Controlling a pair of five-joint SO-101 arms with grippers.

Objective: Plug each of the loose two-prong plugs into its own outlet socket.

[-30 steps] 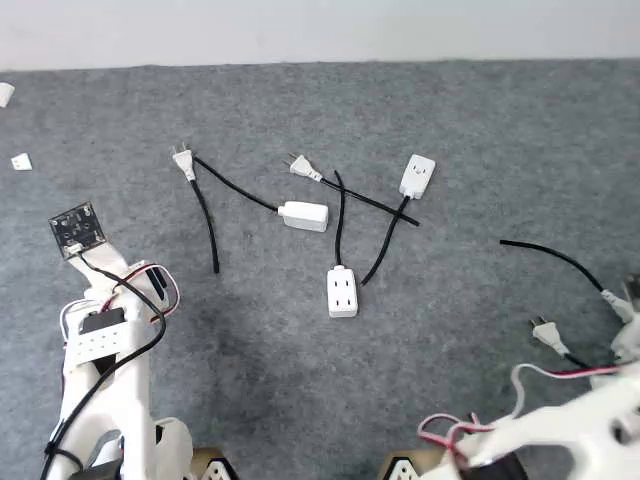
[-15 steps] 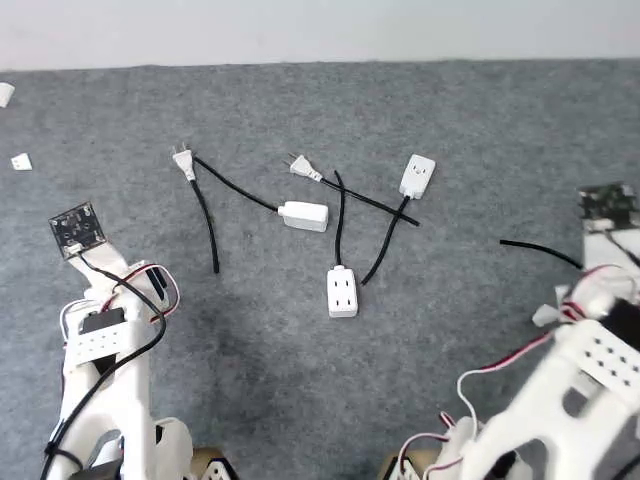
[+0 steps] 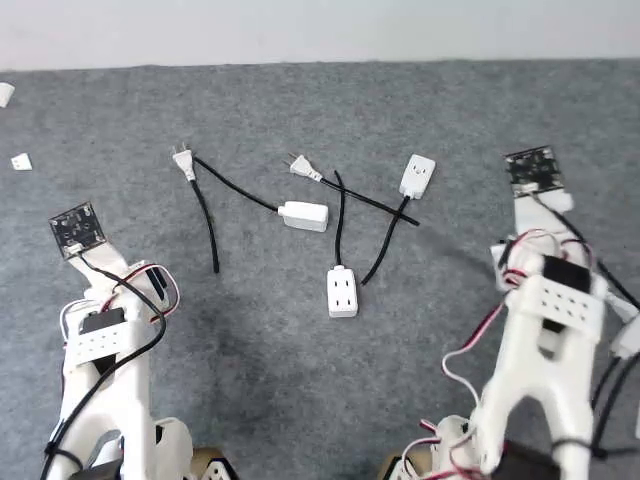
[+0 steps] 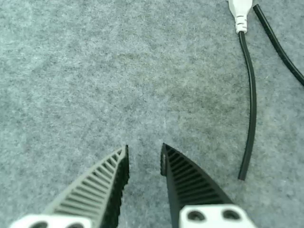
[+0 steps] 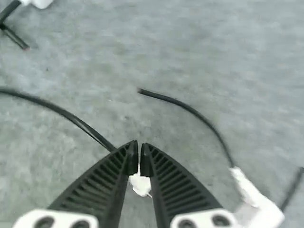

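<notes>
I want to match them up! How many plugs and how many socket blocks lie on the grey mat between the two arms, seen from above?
Two-prong plugs: 2
Socket blocks: 3
Total: 5

The counter (image 4: 71,71) is covered in rough cloth; the two-prong plug (image 5: 140,184) held in the right hand (image 5: 138,145) is smooth plastic.

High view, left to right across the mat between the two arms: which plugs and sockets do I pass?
left two-prong plug → second two-prong plug and middle outlet socket (about level) → lower outlet socket → upper outlet socket
</notes>
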